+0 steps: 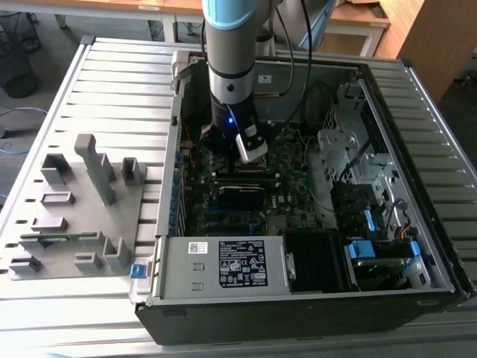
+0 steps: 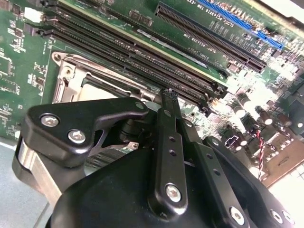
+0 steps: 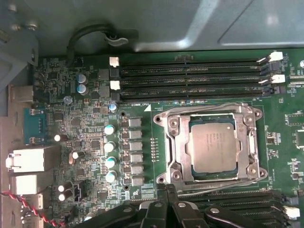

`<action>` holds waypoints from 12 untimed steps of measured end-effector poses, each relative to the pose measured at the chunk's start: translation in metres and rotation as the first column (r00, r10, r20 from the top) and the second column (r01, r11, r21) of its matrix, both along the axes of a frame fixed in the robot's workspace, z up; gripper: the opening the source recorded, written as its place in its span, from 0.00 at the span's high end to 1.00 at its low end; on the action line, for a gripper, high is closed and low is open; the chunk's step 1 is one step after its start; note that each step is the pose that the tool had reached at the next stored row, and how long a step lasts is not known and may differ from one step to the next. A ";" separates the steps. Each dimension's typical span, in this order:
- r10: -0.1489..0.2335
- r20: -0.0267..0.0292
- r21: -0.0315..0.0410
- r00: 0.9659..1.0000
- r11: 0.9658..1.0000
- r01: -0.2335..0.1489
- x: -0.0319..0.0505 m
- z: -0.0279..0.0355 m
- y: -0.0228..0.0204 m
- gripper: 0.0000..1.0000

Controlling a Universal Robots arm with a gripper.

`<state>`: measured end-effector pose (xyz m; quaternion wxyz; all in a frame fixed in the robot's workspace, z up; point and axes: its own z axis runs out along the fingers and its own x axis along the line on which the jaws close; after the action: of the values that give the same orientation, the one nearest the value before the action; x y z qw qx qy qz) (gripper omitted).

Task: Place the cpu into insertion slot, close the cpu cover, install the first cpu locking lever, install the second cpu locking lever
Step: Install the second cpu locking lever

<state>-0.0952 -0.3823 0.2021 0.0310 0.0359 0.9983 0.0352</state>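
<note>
In the first wrist view the silver-grey cpu point(image 3: 212, 145) lies flat in the insertion slot point(image 3: 160, 179) on the green motherboard point(image 3: 90, 142). The silver cpu cover point(image 3: 177, 147) is down over it and frames its top. A thin wire lever point(image 3: 204, 105) runs along the side by the memory slots, and another lever point(image 3: 213, 190) runs along the opposite side. My gripper point(image 3: 166, 189) is shut, with its fingertips point(image 2: 167, 93) together at the slot's edge beside that second lever. In the second wrist view the cpu point(image 2: 97, 85) and the cover point(image 2: 71, 78) show just past the tips. In the exterior view the gripper point(image 1: 252, 153) hangs low inside the open case.
Long black memory slots point(image 3: 190, 78) flank the socket on both sides. A grey power supply box point(image 1: 223, 265) sits at the case front and drive cages point(image 1: 365, 171) stand at the exterior view's right. A grey fixture point(image 1: 74, 201) with parts stands outside the case at the exterior view's left.
</note>
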 end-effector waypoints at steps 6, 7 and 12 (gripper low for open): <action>0.000 0.000 0.005 1.000 1.000 0.000 -0.0031 -0.0033 0.0000 0.90; 0.000 0.000 0.007 1.000 1.000 0.000 -0.0033 -0.0034 0.0000 0.90; 0.000 0.001 0.016 1.000 1.000 0.000 -0.0035 -0.0022 0.0002 0.90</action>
<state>-0.0988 -0.3822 0.1999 0.0312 0.0362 0.9979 0.0432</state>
